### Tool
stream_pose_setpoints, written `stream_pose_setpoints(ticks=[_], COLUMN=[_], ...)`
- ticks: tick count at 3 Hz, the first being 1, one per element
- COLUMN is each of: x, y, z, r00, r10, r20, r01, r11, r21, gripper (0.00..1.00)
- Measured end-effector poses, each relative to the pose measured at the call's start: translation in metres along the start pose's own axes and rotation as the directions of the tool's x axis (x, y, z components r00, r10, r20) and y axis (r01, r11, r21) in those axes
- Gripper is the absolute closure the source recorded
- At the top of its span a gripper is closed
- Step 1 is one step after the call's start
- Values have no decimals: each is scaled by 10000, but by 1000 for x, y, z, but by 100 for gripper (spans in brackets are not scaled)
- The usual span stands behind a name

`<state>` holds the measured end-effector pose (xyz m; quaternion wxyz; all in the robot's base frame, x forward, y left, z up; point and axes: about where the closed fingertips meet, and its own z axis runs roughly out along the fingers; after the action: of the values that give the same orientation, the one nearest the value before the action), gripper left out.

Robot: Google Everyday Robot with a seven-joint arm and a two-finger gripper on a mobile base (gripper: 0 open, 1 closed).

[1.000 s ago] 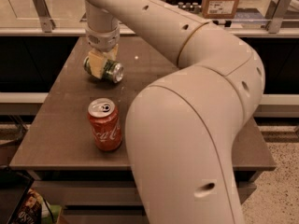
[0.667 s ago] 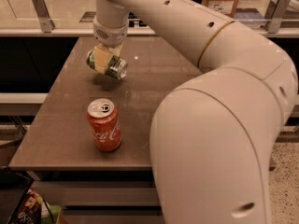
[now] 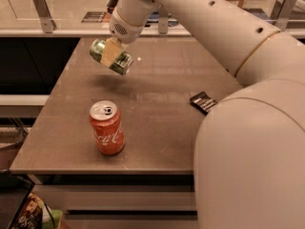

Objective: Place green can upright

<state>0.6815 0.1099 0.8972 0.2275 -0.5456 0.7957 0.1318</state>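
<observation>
The green can [image 3: 110, 57] hangs in the air above the far left part of the brown table [image 3: 157, 128], tilted on its side with its ends pointing left and right. My gripper [image 3: 113, 53] reaches down from the white arm and is shut on the green can around its middle. The can's shadow lies on the tabletop below it, so it is clear of the surface.
A red Coca-Cola can [image 3: 106, 127] stands upright near the table's front left. A small dark packet [image 3: 203, 102] lies at the right, beside my arm's large white body [image 3: 252, 151]. A rail and counter run behind the table.
The gripper has lifted the green can higher and carried it slightly right. The red can has not moved.
</observation>
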Motion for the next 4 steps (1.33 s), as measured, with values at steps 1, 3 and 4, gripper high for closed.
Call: stream_pose_setpoints(ticks=[1,3,4], x=[-8,-15,-15], y=[-5,0,11], z=[-4,-12,-12], r00=[9913,9490,9248], r10=[-397,-792,-696], r20=[1255,3052,3742], r01=[437,998,984], r11=[9986,9936,9934], r21=[-296,-522,-585], gripper=[100,100,100])
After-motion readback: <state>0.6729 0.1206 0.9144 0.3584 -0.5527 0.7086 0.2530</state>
